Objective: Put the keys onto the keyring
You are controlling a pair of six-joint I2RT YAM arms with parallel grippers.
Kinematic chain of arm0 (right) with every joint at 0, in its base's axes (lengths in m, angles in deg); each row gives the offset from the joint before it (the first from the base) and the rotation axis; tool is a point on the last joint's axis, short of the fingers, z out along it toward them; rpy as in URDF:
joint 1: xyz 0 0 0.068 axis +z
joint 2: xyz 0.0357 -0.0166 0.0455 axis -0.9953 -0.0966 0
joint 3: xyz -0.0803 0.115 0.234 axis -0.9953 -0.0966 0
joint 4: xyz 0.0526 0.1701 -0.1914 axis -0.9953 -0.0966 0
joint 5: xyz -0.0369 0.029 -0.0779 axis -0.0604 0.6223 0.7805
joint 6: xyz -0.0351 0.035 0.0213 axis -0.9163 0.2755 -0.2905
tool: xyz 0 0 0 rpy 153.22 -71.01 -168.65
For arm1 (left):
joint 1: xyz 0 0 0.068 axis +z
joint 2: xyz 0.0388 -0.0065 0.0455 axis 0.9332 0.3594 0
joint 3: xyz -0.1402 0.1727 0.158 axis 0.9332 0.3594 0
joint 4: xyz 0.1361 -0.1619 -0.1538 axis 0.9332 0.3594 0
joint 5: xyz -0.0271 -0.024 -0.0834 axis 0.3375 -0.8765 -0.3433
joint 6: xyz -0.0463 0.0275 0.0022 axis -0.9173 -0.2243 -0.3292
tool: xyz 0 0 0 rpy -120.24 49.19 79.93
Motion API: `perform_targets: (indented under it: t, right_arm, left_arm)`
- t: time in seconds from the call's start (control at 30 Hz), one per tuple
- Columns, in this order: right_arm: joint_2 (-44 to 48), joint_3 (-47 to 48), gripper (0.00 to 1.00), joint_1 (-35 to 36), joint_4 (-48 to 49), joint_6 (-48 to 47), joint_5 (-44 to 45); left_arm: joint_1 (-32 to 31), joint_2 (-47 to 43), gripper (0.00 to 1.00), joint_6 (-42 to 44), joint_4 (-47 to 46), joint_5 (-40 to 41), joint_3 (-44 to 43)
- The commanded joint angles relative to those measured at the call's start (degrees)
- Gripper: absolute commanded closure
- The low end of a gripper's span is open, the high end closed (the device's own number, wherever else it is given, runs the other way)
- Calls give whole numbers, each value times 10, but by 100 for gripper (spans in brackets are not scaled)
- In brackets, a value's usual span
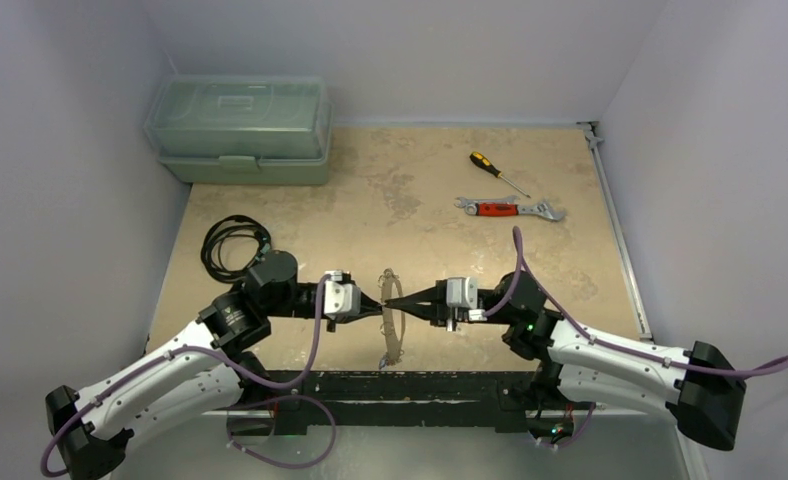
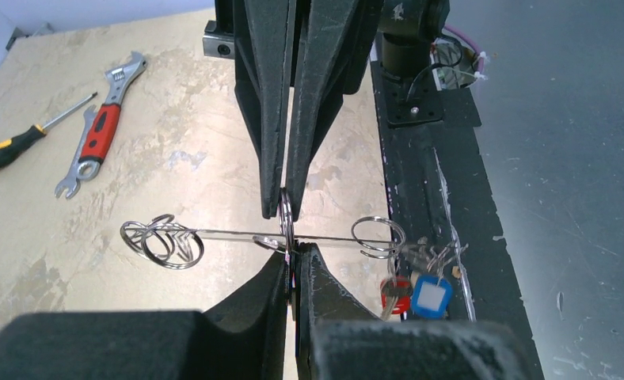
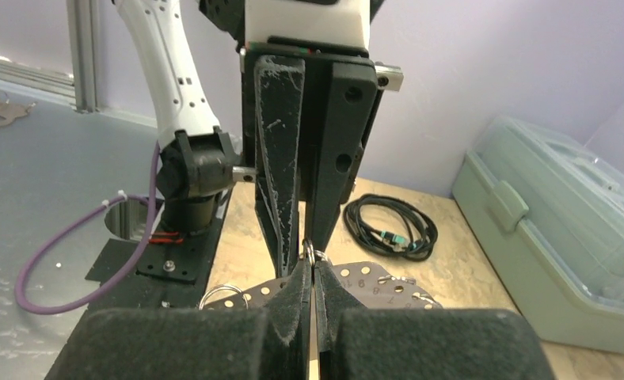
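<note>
The keyring (image 1: 389, 340) is a thin flat silvery plate with holes and numbers (image 3: 372, 279), held above the table between both grippers. It is edge-on in the left wrist view (image 2: 214, 233). Two keys with a red tag (image 2: 396, 290) and a blue tag (image 2: 431, 297) hang from its near end. Empty wire rings (image 2: 162, 241) sit at its far end. A small split ring (image 2: 285, 218) stands at its middle. My left gripper (image 2: 294, 257) and right gripper (image 3: 310, 265) meet tip to tip, each shut on this ring (image 3: 309, 252). No black tag shows.
A red-handled wrench (image 1: 510, 209) and a yellow-black screwdriver (image 1: 498, 173) lie at the back right. A green toolbox (image 1: 240, 128) stands at the back left, with a coiled black cable (image 1: 232, 245) in front of it. The black base plate (image 1: 410, 385) runs along the near edge.
</note>
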Motion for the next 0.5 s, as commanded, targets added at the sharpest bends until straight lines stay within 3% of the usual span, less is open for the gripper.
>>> perform_targets:
  t: [0.0, 0.47]
  right_arm:
    - [-20, 35, 100, 0, -15, -20, 31]
    - [-16, 33, 100, -1, -8, -14, 38]
  left_arm:
    - [4, -8, 100, 1, -11, 0, -25]
    - [6, 5, 100, 7, 5, 16, -27]
